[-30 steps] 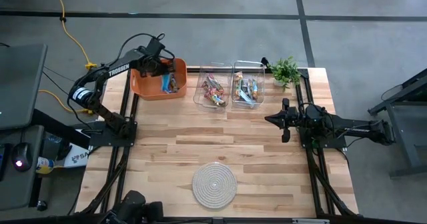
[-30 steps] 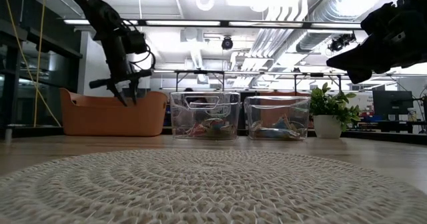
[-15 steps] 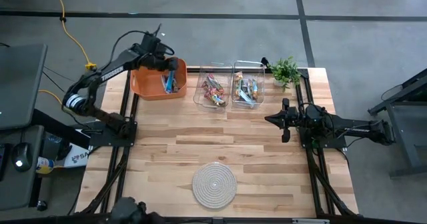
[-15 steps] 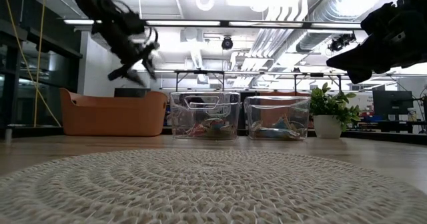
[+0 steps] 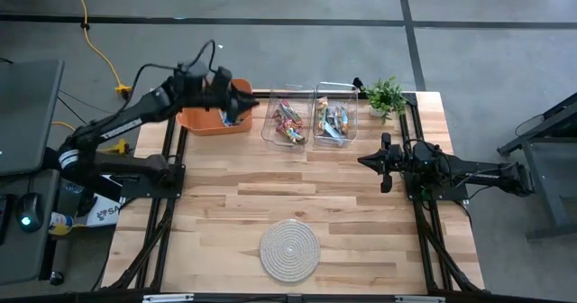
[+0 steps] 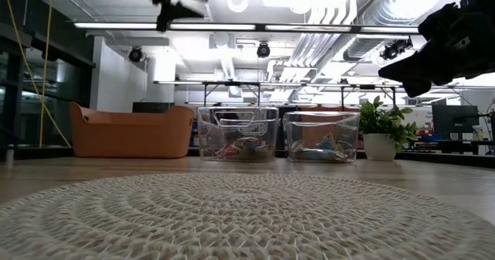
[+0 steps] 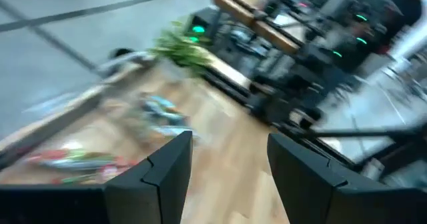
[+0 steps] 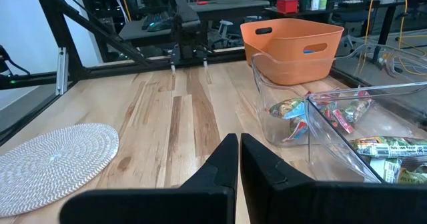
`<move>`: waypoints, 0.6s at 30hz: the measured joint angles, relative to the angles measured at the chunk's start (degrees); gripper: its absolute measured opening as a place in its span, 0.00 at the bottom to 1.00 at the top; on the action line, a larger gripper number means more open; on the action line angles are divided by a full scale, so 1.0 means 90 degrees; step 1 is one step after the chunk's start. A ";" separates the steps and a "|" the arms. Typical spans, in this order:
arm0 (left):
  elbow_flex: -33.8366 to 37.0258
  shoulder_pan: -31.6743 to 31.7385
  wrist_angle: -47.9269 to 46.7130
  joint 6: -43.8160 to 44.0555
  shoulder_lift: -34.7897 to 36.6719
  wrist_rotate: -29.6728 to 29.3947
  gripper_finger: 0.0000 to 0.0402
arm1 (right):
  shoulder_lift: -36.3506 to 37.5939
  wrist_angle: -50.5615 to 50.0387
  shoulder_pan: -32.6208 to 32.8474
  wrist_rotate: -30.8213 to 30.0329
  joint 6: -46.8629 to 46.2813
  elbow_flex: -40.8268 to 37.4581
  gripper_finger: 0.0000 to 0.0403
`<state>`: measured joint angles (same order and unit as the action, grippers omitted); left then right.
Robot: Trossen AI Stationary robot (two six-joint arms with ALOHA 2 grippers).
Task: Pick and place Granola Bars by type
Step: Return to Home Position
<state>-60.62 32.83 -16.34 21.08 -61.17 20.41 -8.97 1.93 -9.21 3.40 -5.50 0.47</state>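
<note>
Fingers (image 7: 163,174) of left end effector (image 5: 225,94) spread, empty, over orange bin (image 5: 194,121), upper left of high view. I see right end effector (image 8: 238,143) pressed together, centre right over bench (image 5: 297,195).

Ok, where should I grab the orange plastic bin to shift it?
By the rim at a handle slot of the orange plastic bin, from above, one finger inside the wall, one outside: the wall is thin and upright, the top open. Probably the end away from the clear plastic bin close beside it. The left gripper hangs open above it; the right gripper waits aside.
</note>
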 joint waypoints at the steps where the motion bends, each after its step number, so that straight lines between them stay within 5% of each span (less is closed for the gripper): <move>1: -0.0001 -0.0339 0.0014 -0.0006 0.0056 -0.0164 0.48 | 0.0000 0.0000 0.0000 0.0000 0.0000 0.0000 0.00; 10: 0.0094 -0.3096 0.0537 -0.0241 0.0364 -0.2611 0.35 | 0.0000 0.0000 0.0000 0.0000 0.0000 -0.0002 0.00; 18: 0.1172 -0.3959 0.1667 -0.0148 0.1008 -0.3211 0.06 | -0.0002 0.0000 0.0000 0.0000 0.0002 0.0000 0.00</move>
<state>-50.07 -2.81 -1.34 19.75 -52.09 -8.49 -8.99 1.93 -9.21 3.40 -5.48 0.47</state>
